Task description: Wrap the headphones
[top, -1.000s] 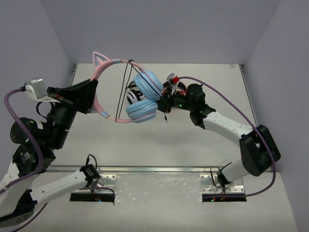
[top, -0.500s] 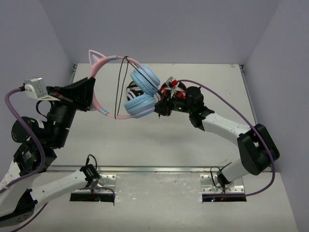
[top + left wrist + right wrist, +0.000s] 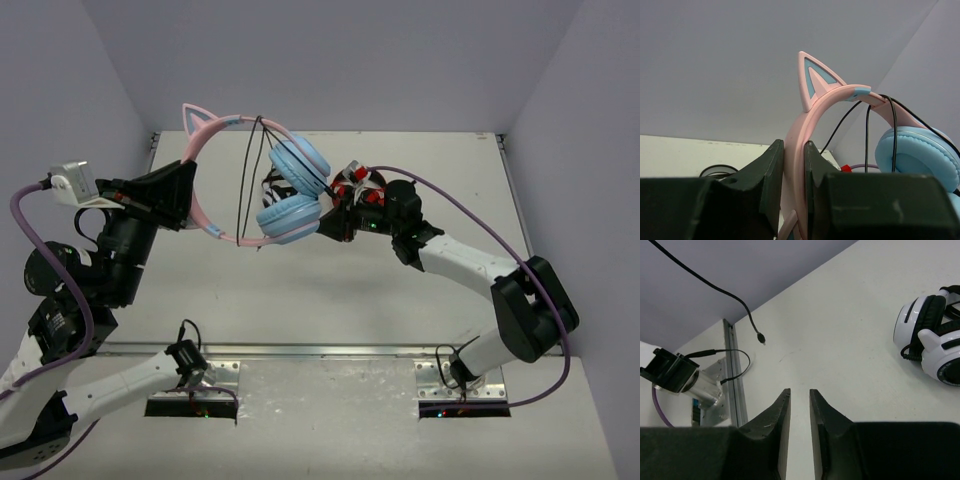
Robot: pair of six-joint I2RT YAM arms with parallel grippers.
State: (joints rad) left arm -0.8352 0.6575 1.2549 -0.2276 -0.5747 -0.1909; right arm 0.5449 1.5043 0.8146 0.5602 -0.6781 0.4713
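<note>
Headphones [image 3: 288,216] hang over your tabletop [image 3: 300,290], pink headband [image 3: 840,95] clenched in your left end effector [image 3: 192,198]. Right end effector [image 3: 326,226] sits just beside the blue ear cups [image 3: 300,168], fingers narrowly parted, grasping nothing.

The headphones [image 3: 290,190] are held above the worktop [image 3: 300,290] by the left gripper [image 3: 190,200], clamped on the pink headband. Black cable [image 3: 247,180] is looped across the band. The right gripper [image 3: 330,225] is positioned just beside the blue cups.
</note>
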